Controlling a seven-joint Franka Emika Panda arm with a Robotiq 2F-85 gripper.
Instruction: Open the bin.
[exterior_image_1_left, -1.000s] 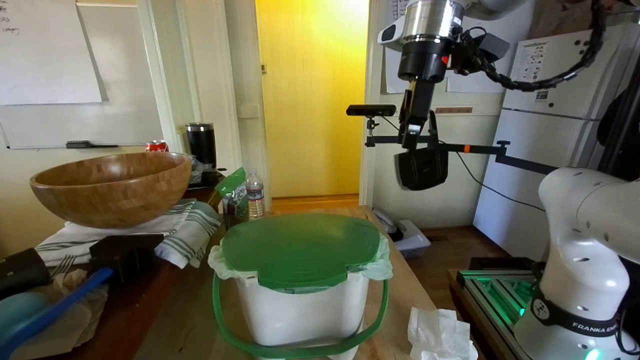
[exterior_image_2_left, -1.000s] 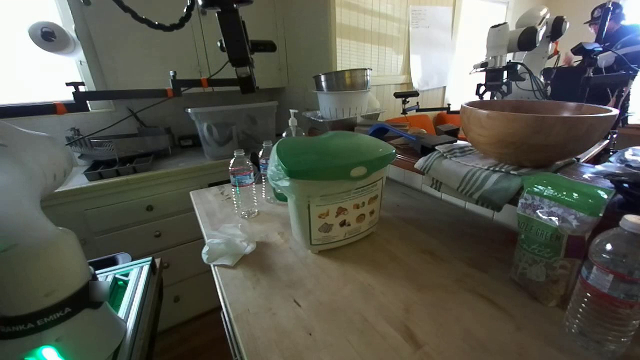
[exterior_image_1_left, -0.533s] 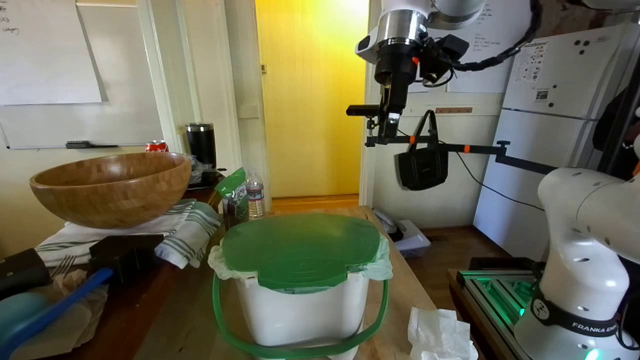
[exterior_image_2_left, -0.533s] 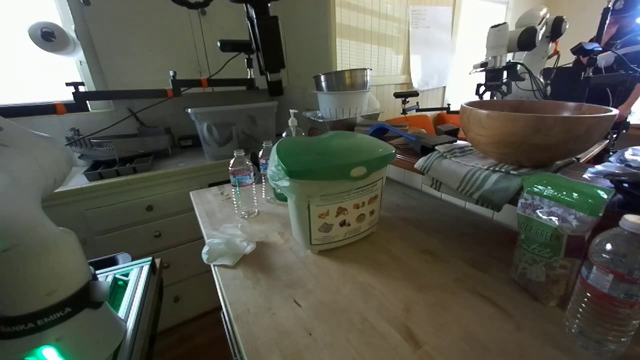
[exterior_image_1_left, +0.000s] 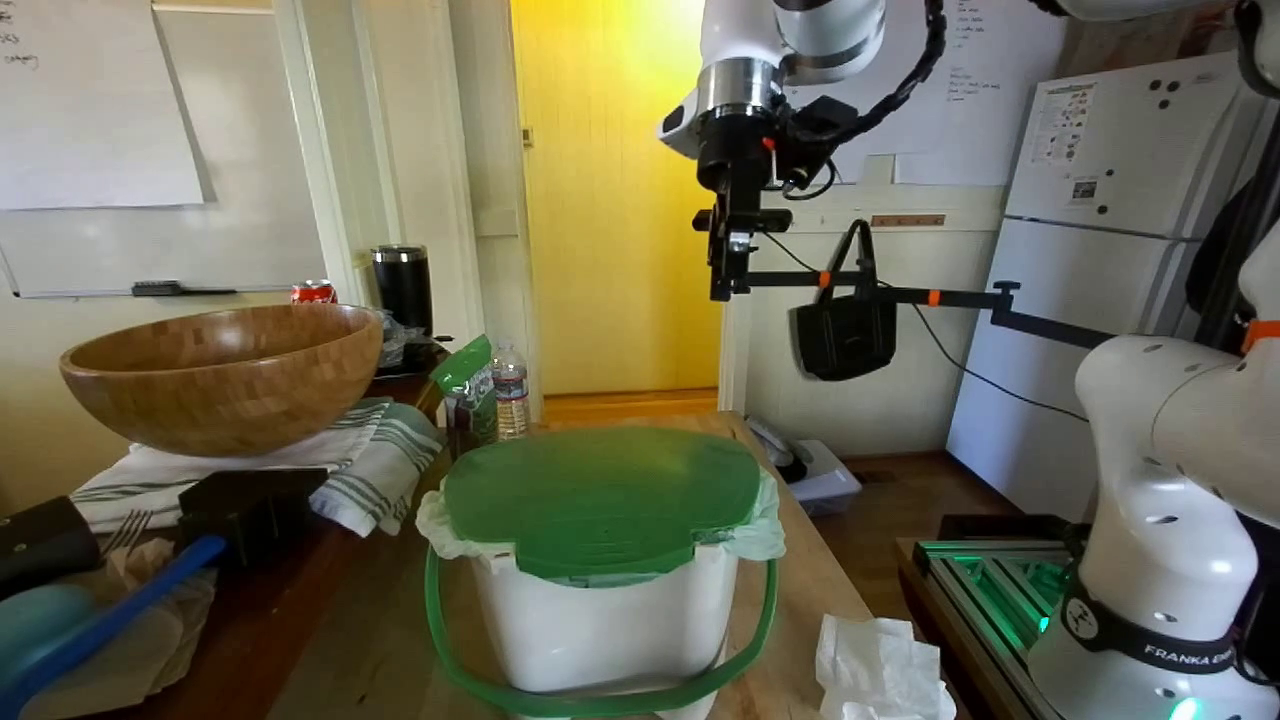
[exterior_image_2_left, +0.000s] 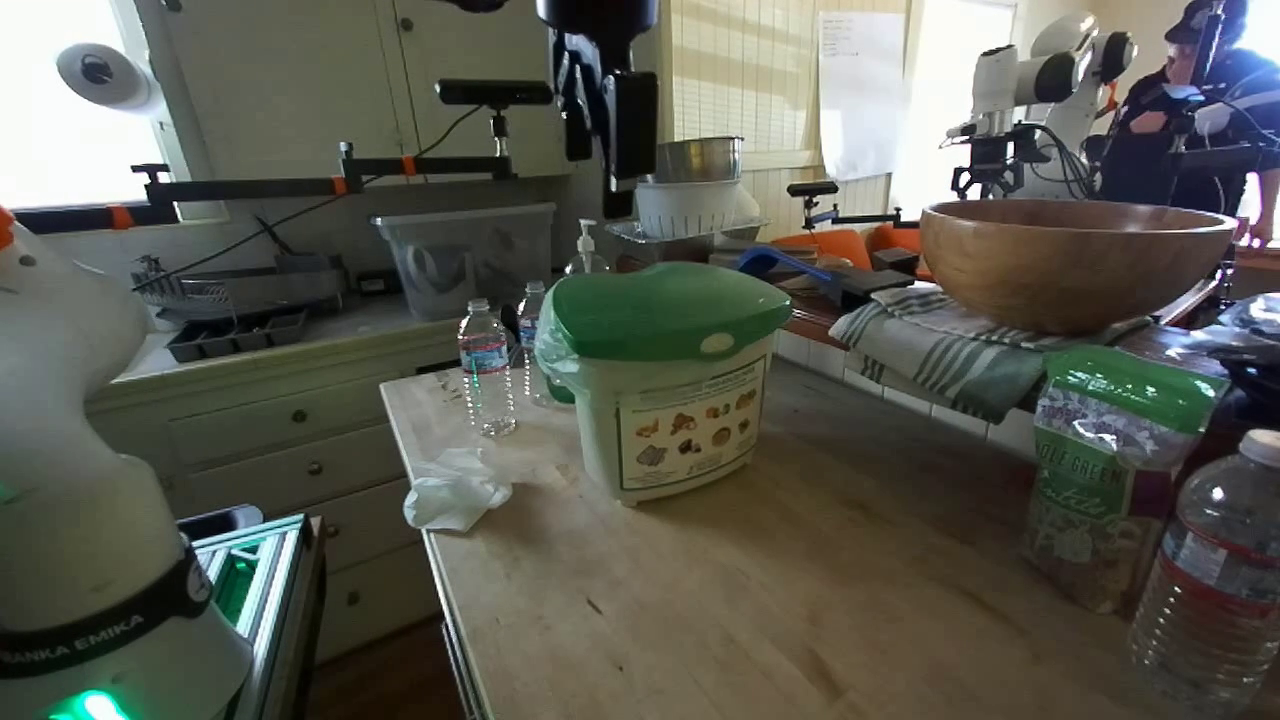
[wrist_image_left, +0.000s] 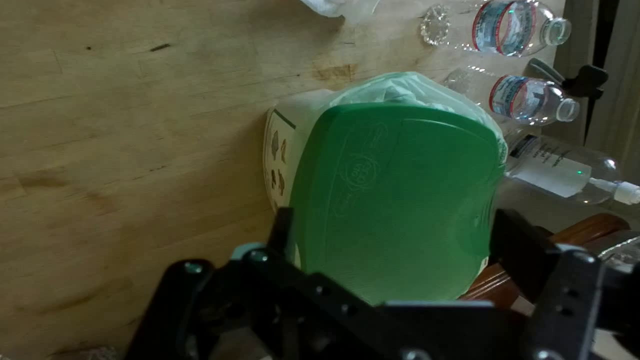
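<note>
Hovering: tool (wrist_image_left: 394, 217), spread | bin (exterior_image_2_left: 665, 387): closed | arm band (exterior_image_1_left: 1142, 642): "FRANKA" | bag (exterior_image_2_left: 1112, 482): "GREEN"

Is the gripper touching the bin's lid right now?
Apart. In an exterior view, the gripper hangs above the lid, with the door frame showing between them.

"Any words you can read?"

"FRANKA EMIKA, on the black band (exterior_image_1_left: 1120, 640) round the arm's base (exterior_image_1_left: 1165, 570), cut short in both exterior views."

"And the green-topped bag (exterior_image_2_left: 1105, 480), standing near right on the table (exterior_image_2_left: 800, 600) in an exterior view?"

"OLE GREEN is all I can make out."

"The printed panel (exterior_image_2_left: 692, 430) on the bin (exterior_image_2_left: 603, 440)?"

"Too small."

"And the round emblem (wrist_image_left: 360, 171) on its lid (wrist_image_left: 410, 210), in the wrist view?"

"Too faint."
</note>
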